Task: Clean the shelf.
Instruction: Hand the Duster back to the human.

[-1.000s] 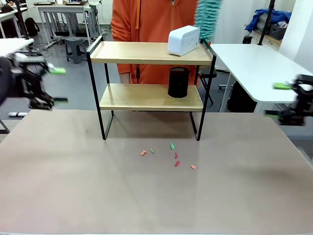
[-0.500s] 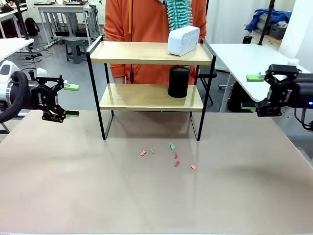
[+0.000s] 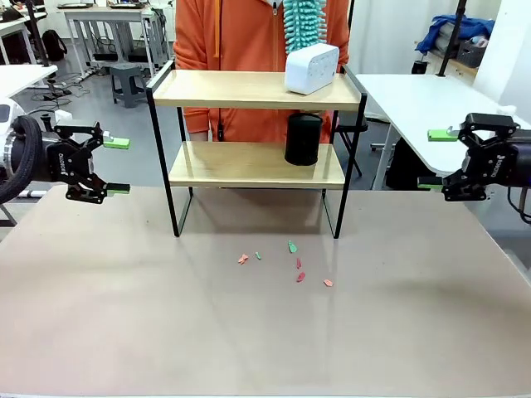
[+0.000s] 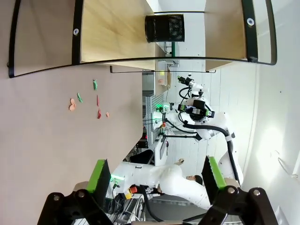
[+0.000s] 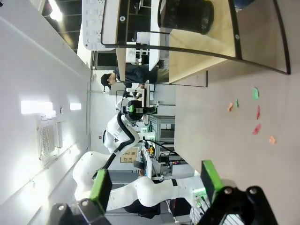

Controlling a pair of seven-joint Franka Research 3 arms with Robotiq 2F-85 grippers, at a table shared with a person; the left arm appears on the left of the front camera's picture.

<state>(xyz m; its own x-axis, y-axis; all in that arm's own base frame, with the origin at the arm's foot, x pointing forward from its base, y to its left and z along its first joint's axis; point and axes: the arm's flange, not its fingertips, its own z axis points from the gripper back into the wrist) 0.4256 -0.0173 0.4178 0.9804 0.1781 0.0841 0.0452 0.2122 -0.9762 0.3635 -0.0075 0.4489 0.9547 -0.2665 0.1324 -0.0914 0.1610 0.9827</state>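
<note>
The room has a grey smooth floor [image 3: 124,116] at the far left. On it stands a small grey plastic stool [image 3: 126,81], and behind it a white work table with thin metal legs [image 3: 108,29]. At the right there is a white table with a rounded corner [image 3: 431,108]. Far right, a blue cloth bundle [image 3: 452,31] lies near a white wall [image 3: 506,41].

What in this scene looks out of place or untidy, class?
Small red, orange and green scraps lie scattered on the brown tabletop in front of the shelf, like swept-off litter. The shelf's boards look bare of scraps, holding a white box above and a black mesh cup below.
</note>
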